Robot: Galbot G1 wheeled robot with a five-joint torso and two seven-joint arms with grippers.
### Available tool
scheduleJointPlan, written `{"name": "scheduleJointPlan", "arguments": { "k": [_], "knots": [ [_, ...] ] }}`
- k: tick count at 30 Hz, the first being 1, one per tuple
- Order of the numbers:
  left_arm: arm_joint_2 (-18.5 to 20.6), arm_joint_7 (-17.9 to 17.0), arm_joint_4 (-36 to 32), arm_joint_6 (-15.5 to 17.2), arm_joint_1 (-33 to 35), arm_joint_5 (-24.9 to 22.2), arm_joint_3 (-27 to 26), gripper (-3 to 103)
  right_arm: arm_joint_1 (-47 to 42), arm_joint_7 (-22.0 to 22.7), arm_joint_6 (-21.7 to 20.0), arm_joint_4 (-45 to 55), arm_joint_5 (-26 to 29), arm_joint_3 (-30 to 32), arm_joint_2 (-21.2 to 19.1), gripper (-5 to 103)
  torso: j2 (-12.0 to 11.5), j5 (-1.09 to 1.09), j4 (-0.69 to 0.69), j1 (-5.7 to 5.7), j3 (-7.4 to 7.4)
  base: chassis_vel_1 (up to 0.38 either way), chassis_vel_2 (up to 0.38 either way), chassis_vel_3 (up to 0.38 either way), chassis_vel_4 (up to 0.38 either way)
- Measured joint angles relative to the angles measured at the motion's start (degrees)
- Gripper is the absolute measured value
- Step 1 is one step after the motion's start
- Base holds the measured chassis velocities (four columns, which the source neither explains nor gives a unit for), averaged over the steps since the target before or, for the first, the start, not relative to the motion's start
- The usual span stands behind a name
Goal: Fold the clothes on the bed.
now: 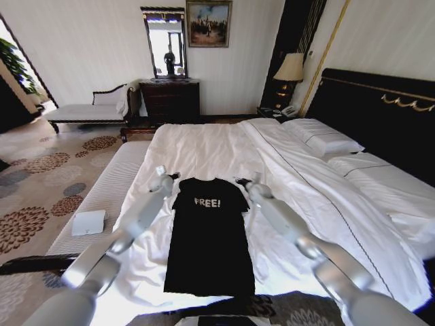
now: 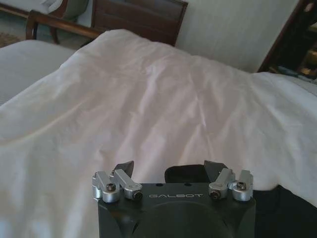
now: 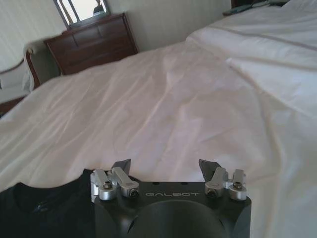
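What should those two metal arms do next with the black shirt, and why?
Probably lower both and pinch the shoulders. The black short-sleeved T-shirt with white lettering lies flat on the white-sheeted bed, unfolded. The left pincer and right pincer sit open by its sleeves, gripping nothing.

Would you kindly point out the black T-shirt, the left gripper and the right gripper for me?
black T-shirt (image 1: 209, 248), head view, on the lower body panel.
left gripper (image 1: 168, 176), head view, between its open fingers.
right gripper (image 1: 242, 181), head view, between its open fingers.
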Motion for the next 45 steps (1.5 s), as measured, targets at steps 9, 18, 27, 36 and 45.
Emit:
{"name": "scheduleJointPlan", "arguments": {
  "k": [9, 18, 27, 36, 45],
  "knots": [
    [10.5, 10.3, -25.9, -4.5, 31.0, 11.5, -15.3, 100, -24.8, -0.5, -0.1, 22.1, 1.4, 16.5, -6.6, 100, 0.0, 0.00, 0.08, -0.04, -0.01, 0.000, 0.000, 0.000, 0.000],
    [5.2, 17.7, -37.4, -6.7, 53.9, 15.2, -30.3, 100, -49.7, -6.0, 1.4, 35.7, -4.1, 32.8, -1.2, 100, 0.0, 0.02, 0.04, -0.01, 0.00, 0.000, 0.000, 0.000, 0.000],
    [1.8, 22.5, -40.2, -8.9, 62.3, 16.7, -36.1, 99, -62.6, -12.2, 11.5, 41.7, -24.9, 38.5, 7.5, 100, 0.0, 0.02, 0.04, -0.01, 0.01, 0.000, 0.000, 0.000, 0.000],
    [-1.3, 24.2, -43.4, -10.2, 70.5, 17.3, -39.3, 96, -70.1, -15.1, 17.2, 43.5, -31.8, 39.8, 15.0, 100, 0.0, 0.01, 0.05, -0.01, 0.00, 0.000, 0.000, 0.000, 0.000],
    [-3.9, 25.9, -46.0, -11.5, 79.9, 19.4, -38.9, 100, -74.4, -16.4, 20.5, 42.6, -31.6, 40.2, 19.0, 100, 0.0, 0.02, 0.06, -0.01, 0.01, 0.000, 0.000, 0.000, 0.000]
  ]
}}
